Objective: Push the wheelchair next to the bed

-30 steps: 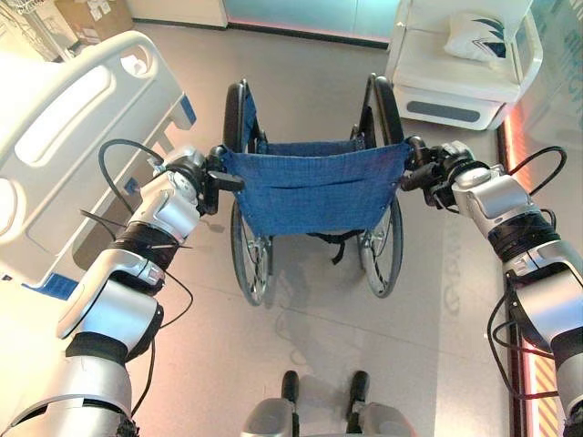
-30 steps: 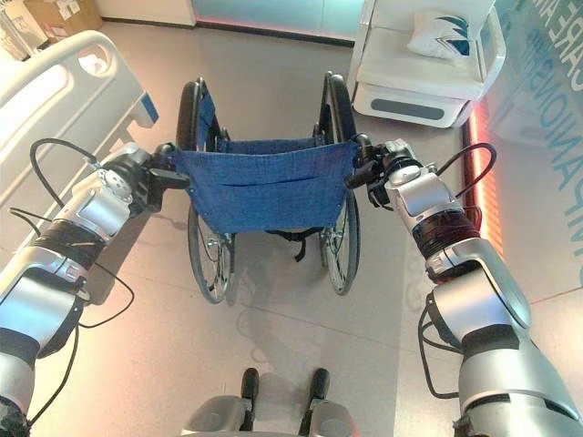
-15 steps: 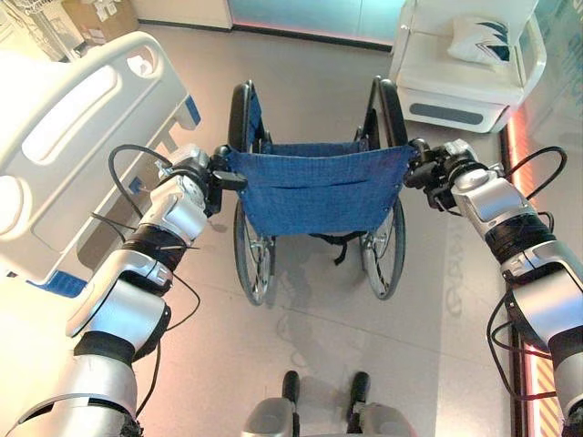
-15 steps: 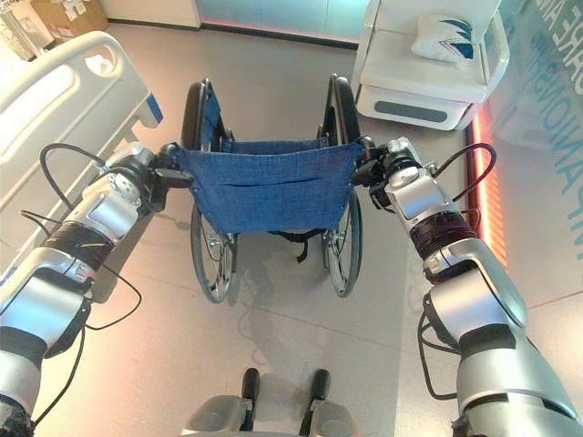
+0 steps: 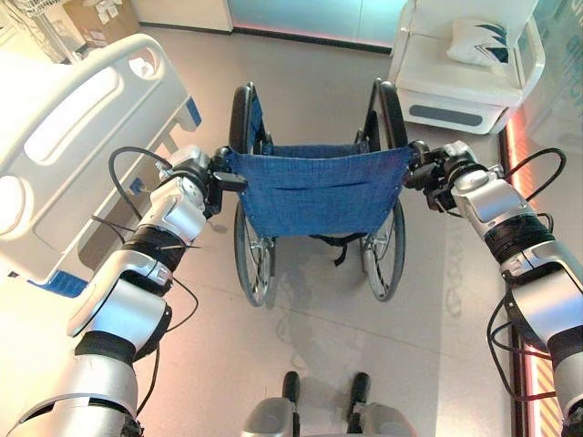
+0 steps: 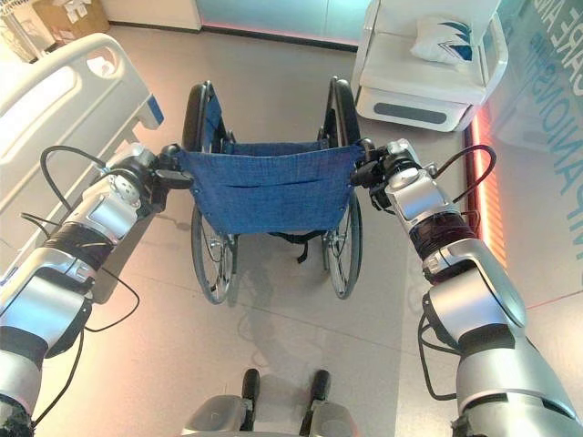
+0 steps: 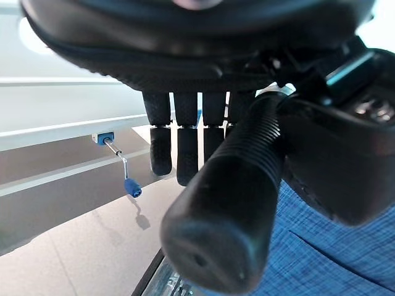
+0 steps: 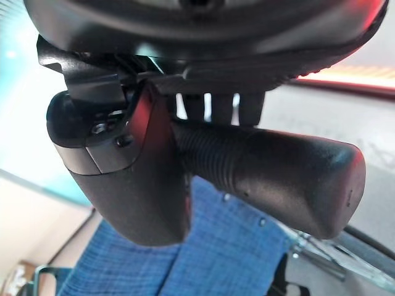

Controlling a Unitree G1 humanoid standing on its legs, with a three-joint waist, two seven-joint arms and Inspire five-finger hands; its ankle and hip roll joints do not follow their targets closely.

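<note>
The wheelchair (image 5: 314, 191), with a blue cloth back and black wheels, stands on the floor straight ahead, its back towards me. The white bed (image 5: 73, 137) with blue corner trim lies to its left, a gap of floor between them. My left hand (image 5: 194, 171) is shut on the left push handle (image 7: 228, 203), the fingers (image 7: 179, 148) behind the ribbed grip. My right hand (image 6: 387, 164) is shut on the right push handle (image 8: 265, 169), thumb (image 8: 129, 185) in front of it.
A white armchair (image 5: 465, 73) with a cushion (image 5: 483, 38) stands beyond the wheelchair's right side. A cardboard box (image 5: 91, 16) sits past the bed's far end. A small blue-tipped crank (image 7: 126, 179) sticks out under the bed frame.
The wheelchair has stayed in place, and the whole picture has shifted a little. Both hands have closed.
</note>
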